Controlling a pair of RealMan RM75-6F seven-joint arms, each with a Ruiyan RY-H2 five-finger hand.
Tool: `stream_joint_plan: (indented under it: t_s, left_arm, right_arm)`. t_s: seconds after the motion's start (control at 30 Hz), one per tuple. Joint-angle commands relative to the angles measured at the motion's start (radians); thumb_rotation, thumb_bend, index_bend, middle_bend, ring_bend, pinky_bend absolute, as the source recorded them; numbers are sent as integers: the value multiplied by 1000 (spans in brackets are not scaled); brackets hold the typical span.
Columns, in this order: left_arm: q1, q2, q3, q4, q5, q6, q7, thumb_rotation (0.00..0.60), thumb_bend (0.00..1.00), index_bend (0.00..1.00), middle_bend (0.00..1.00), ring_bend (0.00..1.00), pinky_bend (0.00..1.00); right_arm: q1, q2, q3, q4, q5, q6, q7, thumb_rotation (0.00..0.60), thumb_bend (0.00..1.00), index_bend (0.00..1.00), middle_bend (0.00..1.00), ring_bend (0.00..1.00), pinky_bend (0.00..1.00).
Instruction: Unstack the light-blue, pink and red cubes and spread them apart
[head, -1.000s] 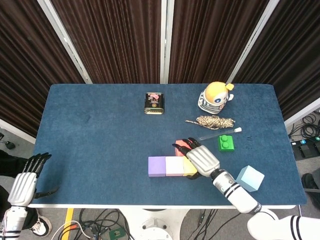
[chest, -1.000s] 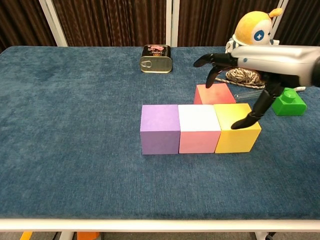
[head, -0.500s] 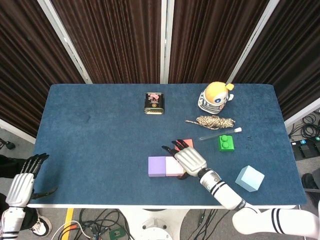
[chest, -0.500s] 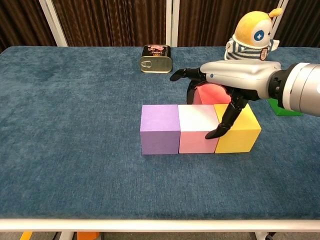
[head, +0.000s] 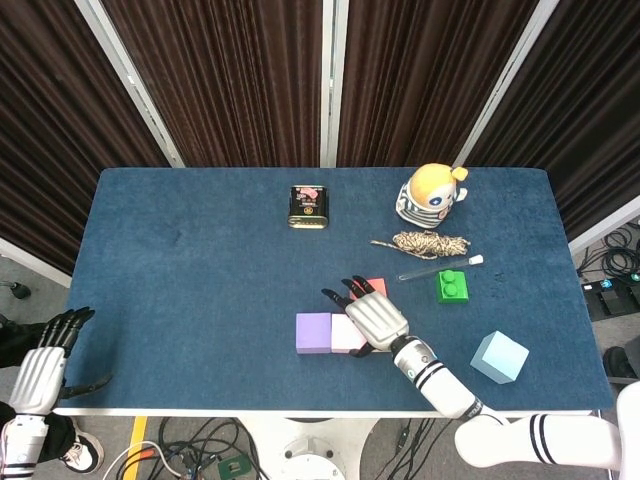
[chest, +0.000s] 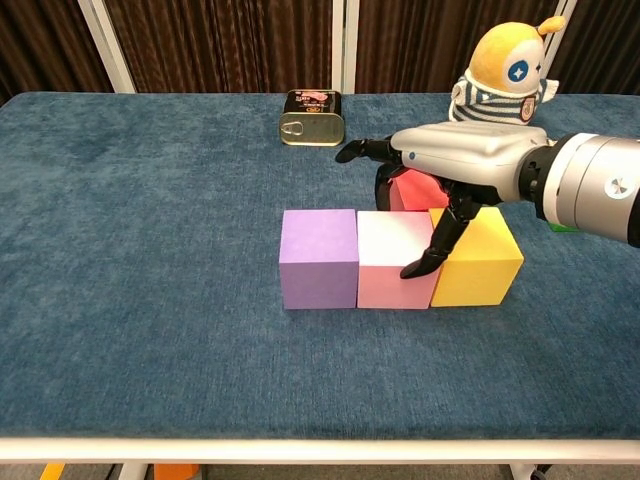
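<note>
Pink cube (chest: 394, 258), pale on its top face and rosier on its front, sits in the middle of a row of three on the blue table (head: 200, 260), flush between a purple cube (chest: 318, 256) on one side and a yellow cube (chest: 480, 258) on the other. Just behind the row, the red cube (chest: 418, 189) rests on the cloth, mostly hidden by the right hand (chest: 440, 165) in the chest view; only a corner of it (head: 377, 286) shows from the head view. The light-blue cube (head: 499, 357) stands alone near the front right edge of the table, well apart from the others and turned slightly askew.

The right hand hovers over the pink and yellow cubes with its fingers spread and nothing in its grasp. Its thumb points down at the seam between those two cubes, apparently touching the pink cube's front corner, though contact is hard to confirm.

The left hand (head: 44, 364) hangs off the table's front left corner, fingers apart and empty.

At the back of the table stand a tin can (head: 308, 207), a yellow-headed toy figure (head: 432, 193), a coil of rope (head: 430, 243), a green brick (head: 454, 286) and a thin white-tipped stick (head: 441, 267).
</note>
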Motion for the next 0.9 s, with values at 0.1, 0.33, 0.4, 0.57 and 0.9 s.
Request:
stream_joint_plan:
  t_s: [0.1, 0.33, 0.4, 0.57, 0.9]
  left_arm:
    - [0, 0, -1, 3, -1, -1, -6, 600, 0, 112, 66, 0, 0]
    - [1, 1, -1, 3, 1, 2, -14, 600, 0, 112, 66, 0, 0]
    - [1, 2, -1, 2, 3, 2, -16, 600, 0, 112, 66, 0, 0]
    - [-1, 1, 1, 1, 5, -1, -14, 600, 0, 112, 66, 0, 0]
    - [-2, 2, -2, -4, 5, -2, -7, 600, 0, 112, 66, 0, 0]
  right_arm:
    - [5, -2, -3, 2, 1, 10, -4, 600, 23, 0, 409, 0, 0]
    - [7, -6, -7, -2, -1, 26, 0, 600, 39, 0, 445, 1, 0]
    - [7, 7, -6, -14, -6, 29, 5, 600, 40, 0, 448, 1, 0]
    - [2, 45, -10, -51, -22, 34, 19, 600, 41, 0, 450, 1, 0]
    - [-23, 117, 4, -114, -96, 80, 78, 600, 80, 0, 450, 1, 0]
